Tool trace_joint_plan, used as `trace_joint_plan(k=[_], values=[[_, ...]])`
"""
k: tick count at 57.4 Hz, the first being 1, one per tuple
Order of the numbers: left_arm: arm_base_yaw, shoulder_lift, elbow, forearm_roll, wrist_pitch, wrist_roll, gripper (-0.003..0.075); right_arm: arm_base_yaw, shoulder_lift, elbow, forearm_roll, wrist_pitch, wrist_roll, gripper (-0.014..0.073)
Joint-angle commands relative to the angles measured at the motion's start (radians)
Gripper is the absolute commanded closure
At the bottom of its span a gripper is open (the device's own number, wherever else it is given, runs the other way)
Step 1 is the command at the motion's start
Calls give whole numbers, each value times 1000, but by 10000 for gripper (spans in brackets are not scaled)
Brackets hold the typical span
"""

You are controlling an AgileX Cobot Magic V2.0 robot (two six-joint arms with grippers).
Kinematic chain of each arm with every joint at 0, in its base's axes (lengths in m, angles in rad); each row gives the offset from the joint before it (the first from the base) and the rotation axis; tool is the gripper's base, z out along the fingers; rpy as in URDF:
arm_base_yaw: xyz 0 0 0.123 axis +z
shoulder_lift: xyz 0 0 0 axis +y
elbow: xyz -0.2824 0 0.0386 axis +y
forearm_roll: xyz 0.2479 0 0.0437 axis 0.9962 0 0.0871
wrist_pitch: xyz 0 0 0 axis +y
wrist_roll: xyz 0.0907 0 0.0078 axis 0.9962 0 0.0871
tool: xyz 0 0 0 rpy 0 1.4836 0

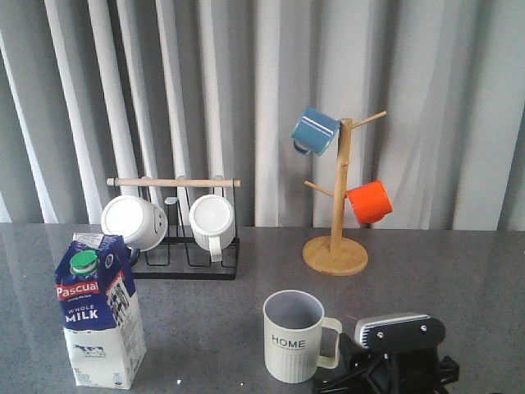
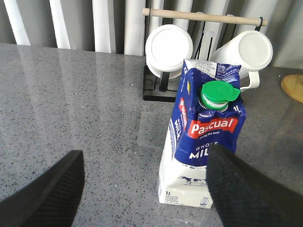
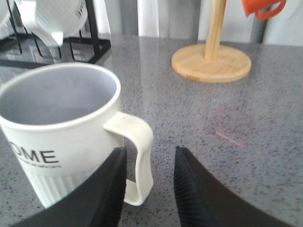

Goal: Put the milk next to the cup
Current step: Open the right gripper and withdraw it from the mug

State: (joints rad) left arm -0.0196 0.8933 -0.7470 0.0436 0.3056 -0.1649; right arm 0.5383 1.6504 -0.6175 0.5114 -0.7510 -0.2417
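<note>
The milk [image 1: 98, 316] stands upright at the table's front left: a blue and white carton with a green cap and a red Pascual label. In the left wrist view the milk [image 2: 203, 142] is just ahead of my left gripper [image 2: 146, 152], close to one finger and off to the side of the wide-open gap, which holds nothing. The off-white HOME cup [image 1: 291, 341] stands at the front centre, well to the right of the carton. My right gripper [image 3: 150, 151] is open with the cup's handle [image 3: 139, 156] between its fingers. In the front view, the right gripper's body [image 1: 400, 332] and fingers show to the right of the cup.
A black rack [image 1: 184, 246] with a wooden bar holds two white mugs at the back left. A wooden mug tree [image 1: 336, 246] at the back right carries a blue mug [image 1: 314, 130] and an orange mug [image 1: 369, 202]. A grey curtain hangs behind the table.
</note>
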Motion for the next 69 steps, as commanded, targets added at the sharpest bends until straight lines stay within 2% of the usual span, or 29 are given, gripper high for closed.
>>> trace_joint_plan(k=[1,9,23,29,36,40,45,69], values=[[-6,-9,-37,-6,-74,-7,197,-7,-120,22,-40,-69,-45,325],[-6,-9,-37,-6,-74,-7,197,-55,-257,51,-134,-19,-114,325],[-6,-9,-37,-6,-74,-7,197,-261,-527,29,-371,236,-53,325],[-6,-9,-37,-6,-74,-7,197,-343,-631,-3,-491,354,75,327],[-6,-9,-37,-6,-74,-7,197,-412,-750,-16,-582,390,265,370],[-6,-9,-37,-6,-74,-7,197,-434,-806,-16,-602,404,308,454],[-6,-9,-37,-6,-74,-7,197,-442,-856,-16,-601,437,315,604],[-6,-9,-37,-6,-74,-7,197,-442,-879,-7,-594,546,318,602]])
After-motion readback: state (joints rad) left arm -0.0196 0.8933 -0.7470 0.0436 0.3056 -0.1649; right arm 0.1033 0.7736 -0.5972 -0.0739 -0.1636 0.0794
